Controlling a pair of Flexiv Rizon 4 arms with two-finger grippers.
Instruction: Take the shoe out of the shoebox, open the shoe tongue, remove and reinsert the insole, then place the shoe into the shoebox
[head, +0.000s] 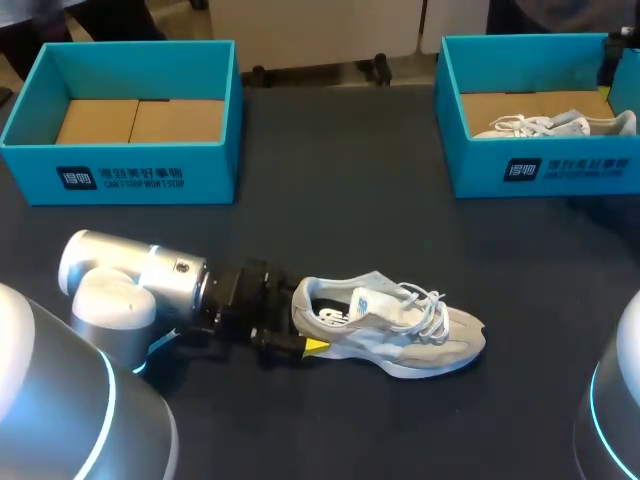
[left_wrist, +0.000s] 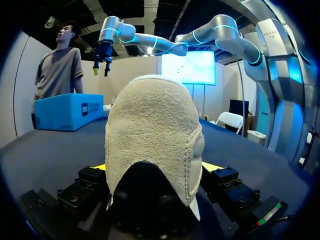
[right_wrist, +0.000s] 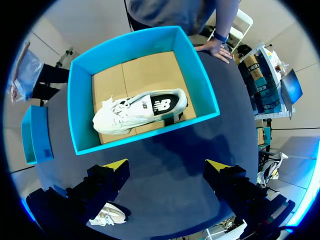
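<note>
Left fingers (left_wrist: 212, 166) grip the heel of the shoe (head: 390, 325), one yellow tip against each side, the pale heel filling the space between them (from my left wrist I see almost nothing but that heel). The shoe stands on its sole on the dark table (head: 330, 180), in the near middle, with its toe pointing away from my left arm (head: 140, 285) and towards my right side. Its laces are loose over the tongue. It is well apart from both boxes.

Right fingers (right_wrist: 116, 166) are spread wide with nothing between them. They hang high above the table, looking straight down, and the right shoebox (right_wrist: 80, 107) lies ahead of and below them. Inside it a second shoe (right_wrist: 137, 112) rests on its sole on the brown cardboard floor.

At the far left of the table sits the left shoebox (head: 125, 165), showing its own cardboard floor. A person's hand (right_wrist: 216, 48) rests on the table just past the far corner of the right shoebox.
</note>
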